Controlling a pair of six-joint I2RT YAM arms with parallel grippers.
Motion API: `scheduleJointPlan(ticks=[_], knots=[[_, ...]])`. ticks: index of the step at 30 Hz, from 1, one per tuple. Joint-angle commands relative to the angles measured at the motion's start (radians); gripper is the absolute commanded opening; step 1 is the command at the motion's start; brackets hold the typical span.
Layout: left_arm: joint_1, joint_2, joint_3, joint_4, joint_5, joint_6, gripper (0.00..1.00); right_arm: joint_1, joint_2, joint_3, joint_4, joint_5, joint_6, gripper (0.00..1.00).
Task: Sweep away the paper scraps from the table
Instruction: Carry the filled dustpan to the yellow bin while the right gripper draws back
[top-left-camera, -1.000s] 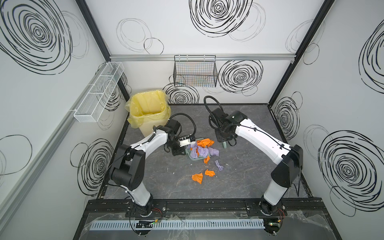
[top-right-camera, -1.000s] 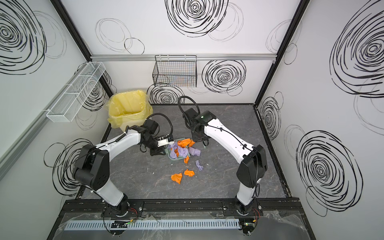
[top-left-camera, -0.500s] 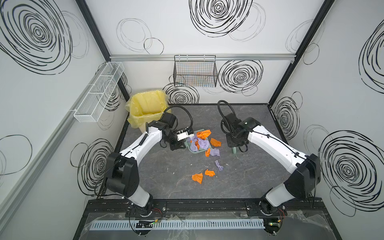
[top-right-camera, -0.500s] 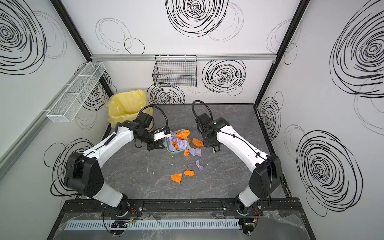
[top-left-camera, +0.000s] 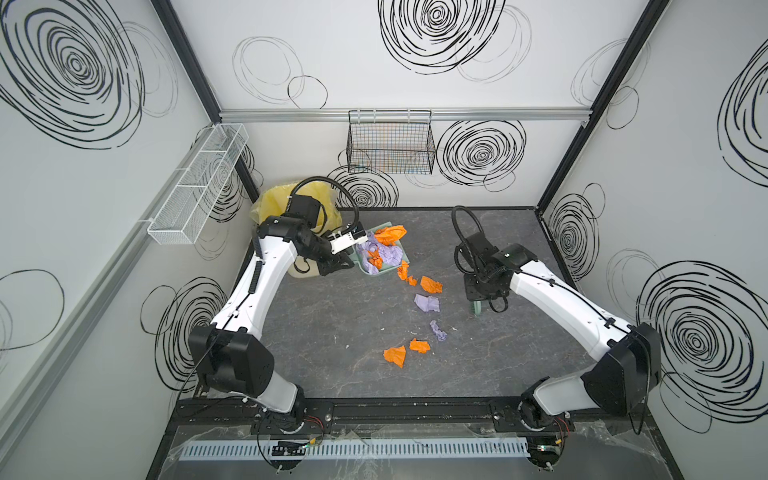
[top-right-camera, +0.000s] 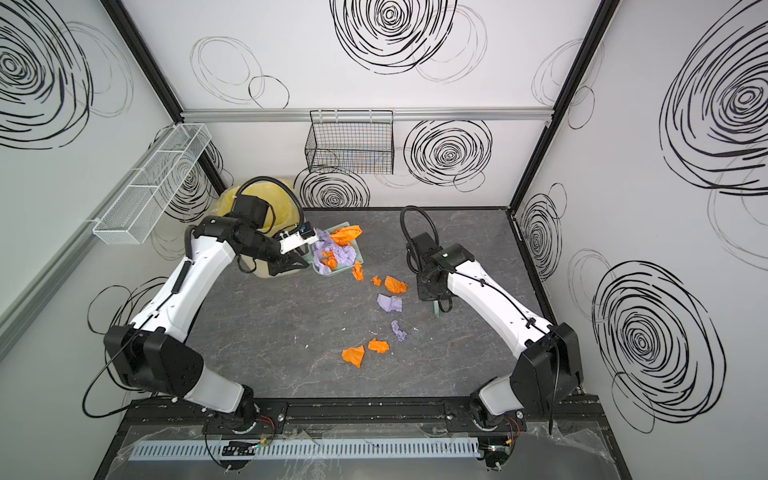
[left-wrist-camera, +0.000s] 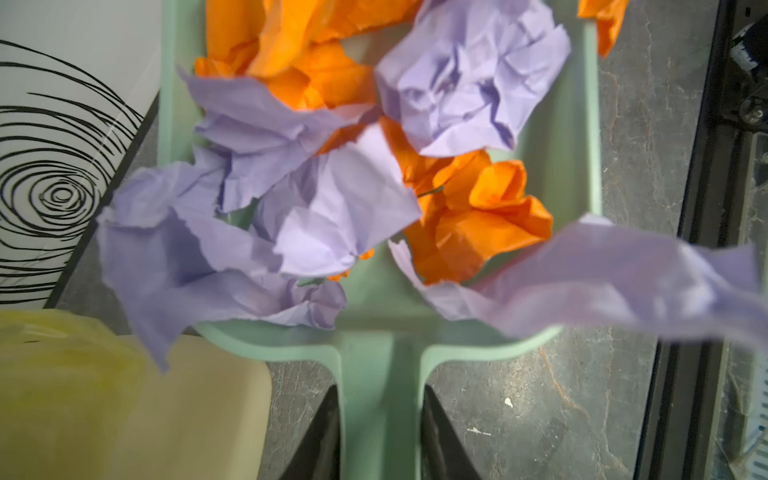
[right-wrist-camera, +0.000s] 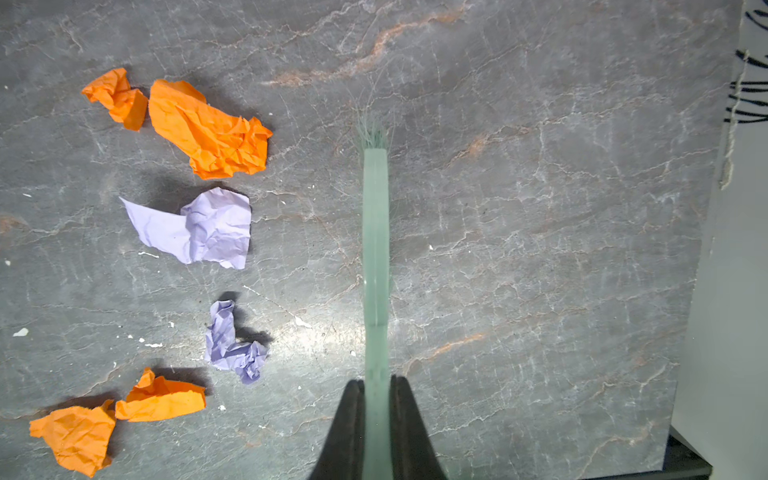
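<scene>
Left gripper (left-wrist-camera: 380, 415): I clamp the dustpan (left-wrist-camera: 380, 345) by its handle; scraps (left-wrist-camera: 332, 216) fill it, with the bin (top-left-camera: 270, 203) at its 9 o'clock. Right gripper (right-wrist-camera: 376, 399): I pinch the brush (right-wrist-camera: 376, 232). Other scraps lie on the table (top-left-camera: 332, 353) at the brush's 9 o'clock.

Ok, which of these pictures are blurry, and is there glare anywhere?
Left wrist view: a lavender paper scrap overhanging the mint-green dustpan is smeared with blur. Right wrist view: sharp, a glare patch on the dark grey marbled table, orange paper scraps casting hard shadows.
</scene>
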Motion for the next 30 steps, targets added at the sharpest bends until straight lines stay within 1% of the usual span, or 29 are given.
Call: scheduleJointPlan(ticks=[1, 8, 13, 16, 24, 30], knots=[[0.039, 0.015, 0.093, -0.130, 0.036, 0.067, 0.00, -0.006, -0.033, -0.021, 0.025, -0.004, -0.007, 0.00], [0.129, 0.100, 0.315, -0.289, 0.062, 0.123, 0.00, -0.007, -0.036, -0.049, 0.046, -0.017, -0.008, 0.00], [0.158, 0.110, 0.369, -0.289, 0.029, 0.133, 0.00, -0.006, -0.044, -0.064, 0.053, -0.025, -0.008, 0.00], [0.175, 0.113, 0.391, -0.290, 0.028, 0.136, 0.00, -0.007, -0.049, -0.078, 0.061, -0.027, -0.006, 0.00], [0.267, 0.175, 0.483, -0.290, 0.095, 0.122, 0.00, -0.005, -0.052, -0.108, 0.073, -0.039, -0.006, 0.00], [0.337, 0.229, 0.551, -0.291, 0.106, 0.128, 0.00, -0.005, -0.060, -0.113, 0.067, -0.036, -0.006, 0.00]])
